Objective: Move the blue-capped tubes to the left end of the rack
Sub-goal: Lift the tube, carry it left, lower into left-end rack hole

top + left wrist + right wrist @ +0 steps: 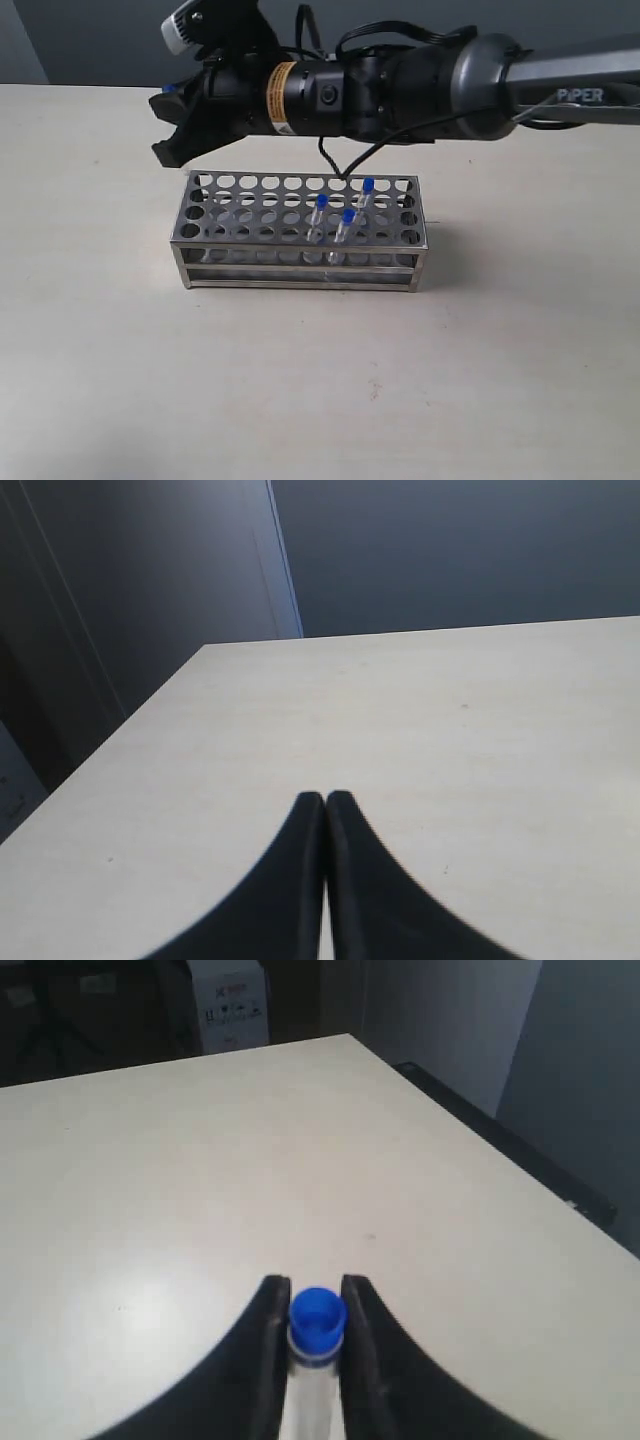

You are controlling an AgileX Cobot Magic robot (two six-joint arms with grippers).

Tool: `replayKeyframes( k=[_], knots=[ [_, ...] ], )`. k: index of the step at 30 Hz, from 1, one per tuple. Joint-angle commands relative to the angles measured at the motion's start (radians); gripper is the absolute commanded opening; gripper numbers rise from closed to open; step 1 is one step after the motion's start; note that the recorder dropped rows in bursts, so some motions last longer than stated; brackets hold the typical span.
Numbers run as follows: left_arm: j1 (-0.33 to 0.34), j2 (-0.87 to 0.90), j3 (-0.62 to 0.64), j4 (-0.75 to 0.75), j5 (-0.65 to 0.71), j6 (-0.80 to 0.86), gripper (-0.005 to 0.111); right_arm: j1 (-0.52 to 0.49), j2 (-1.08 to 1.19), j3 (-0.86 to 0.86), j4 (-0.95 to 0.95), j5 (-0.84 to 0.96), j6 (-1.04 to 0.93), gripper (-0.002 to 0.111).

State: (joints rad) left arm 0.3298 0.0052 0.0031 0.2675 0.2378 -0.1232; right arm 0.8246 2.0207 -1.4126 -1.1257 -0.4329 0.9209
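Grip: the right gripper is clamped on one blue-capped tube, the held tube. Its cap sits level with the fingertips and its clear body runs back between the two dark fingers.

Position, exterior view: the held tube is clear of the rack, up at 10 o'clock from the rack's middle. Only its cap shows past the fingers. The gripper hangs over or just beyond the rack's far corner at the 9 o'clock end; which of the two cannot be told.

Rack tubes, near to far: one in front, one just behind it toward 10 o'clock, one farthest back toward 1 o'clock. All three stand in the 3 o'clock half, slightly tilted, thin and clear, with bright blue caps rising above the top plate. The holes at the 9 o'clock end hold nothing.

Rack: silver metal with a perforated top and open sides, standing flat on the pale table.

Right arm: enters from 3 o'clock and runs nearly level across the far side of the rack. The wrist tips the fingers down toward 8 o'clock, and a black cable loops below it.

Left gripper: fingers pressed together, nothing between them, over bare table.
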Motion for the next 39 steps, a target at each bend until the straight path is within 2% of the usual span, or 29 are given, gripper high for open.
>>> replayKeyframes(
  k=[1,19,39],
  knots=[
    [-0.003,-0.005,-0.003,0.003,-0.005,-0.004,0.001,0.003,0.049,-0.050,-0.081,0.019,0.067,0.000],
    [-0.003,-0.005,-0.003,0.003,-0.005,-0.004,0.001,0.003,0.065,-0.052,-0.081,0.152,0.010,0.000],
    [-0.003,-0.005,-0.003,0.003,-0.005,-0.004,0.001,0.001,0.176,-0.052,-0.001,0.130,-0.006,0.000]
  ],
)
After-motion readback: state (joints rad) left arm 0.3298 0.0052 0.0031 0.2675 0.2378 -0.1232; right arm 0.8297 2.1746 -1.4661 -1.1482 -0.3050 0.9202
